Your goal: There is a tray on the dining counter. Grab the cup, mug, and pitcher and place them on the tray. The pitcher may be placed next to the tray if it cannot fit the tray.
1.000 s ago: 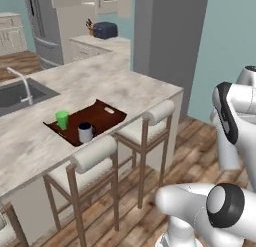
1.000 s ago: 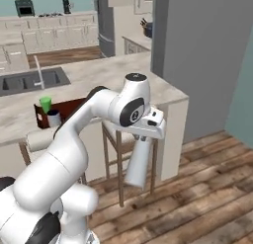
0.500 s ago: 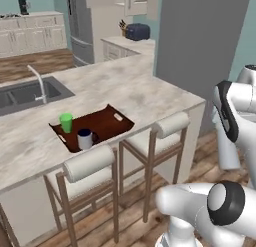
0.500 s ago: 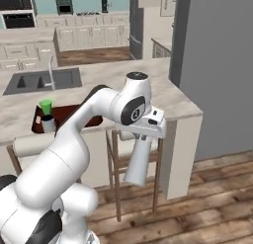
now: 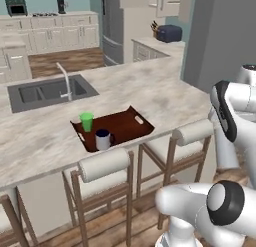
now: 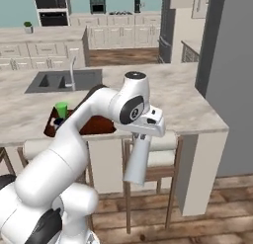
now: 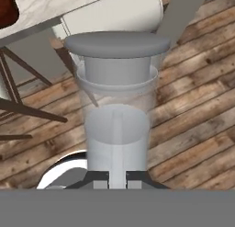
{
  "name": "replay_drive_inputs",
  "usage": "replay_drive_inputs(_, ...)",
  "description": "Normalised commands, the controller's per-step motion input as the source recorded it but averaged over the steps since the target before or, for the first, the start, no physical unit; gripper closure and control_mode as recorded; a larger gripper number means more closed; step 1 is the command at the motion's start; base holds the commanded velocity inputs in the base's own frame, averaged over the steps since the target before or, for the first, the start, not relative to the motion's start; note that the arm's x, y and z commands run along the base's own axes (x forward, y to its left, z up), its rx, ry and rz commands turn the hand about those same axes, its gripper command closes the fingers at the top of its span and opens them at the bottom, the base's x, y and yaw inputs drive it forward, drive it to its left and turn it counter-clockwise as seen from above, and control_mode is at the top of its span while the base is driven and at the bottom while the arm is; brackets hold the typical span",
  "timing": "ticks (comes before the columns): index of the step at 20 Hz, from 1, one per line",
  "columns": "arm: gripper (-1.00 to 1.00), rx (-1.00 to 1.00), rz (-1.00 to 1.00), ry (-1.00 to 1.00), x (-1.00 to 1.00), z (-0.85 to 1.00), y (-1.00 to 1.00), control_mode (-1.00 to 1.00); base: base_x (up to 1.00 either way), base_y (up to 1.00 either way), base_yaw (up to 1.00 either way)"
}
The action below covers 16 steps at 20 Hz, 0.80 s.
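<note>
Pitcher in transit to tray; cup and mug already loaded.
Gripper clamped on pitcher, hanging below the dining counter edge beside a stool. Cup and mug stood on tray. Next: lift above counter, carry over. Base had swung since earlier frame; tray sat nearer centre.

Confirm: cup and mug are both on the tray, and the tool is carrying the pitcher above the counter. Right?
Not quite. The cup and mug are on the tray, and the tool is shut on the pitcher, but the right base view shows the pitcher hanging below the dining counter edge, in front of the stools, over the wood floor.
</note>
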Motion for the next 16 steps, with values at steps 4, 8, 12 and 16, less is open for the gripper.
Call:
replay_drive_inputs(4, 1.00, 0.00, 0.00, 0.00, 0.00, 0.00, 0.00, 1.00, 0.44, 0.00, 0.30)
replay_drive_inputs(8, 1.00, 0.00, 0.00, 0.00, 0.00, 0.00, 0.00, 1.00, 0.27, 0.00, 0.33)
replay_drive_inputs(12, 1.00, 0.00, 0.00, 0.00, 0.00, 0.00, 0.00, 1.00, 0.12, 0.00, 0.32)
replay_drive_inputs(16, 1.00, 0.00, 0.00, 0.00, 0.00, 0.00, 0.00, 1.00, 0.11, 0.00, 0.29)
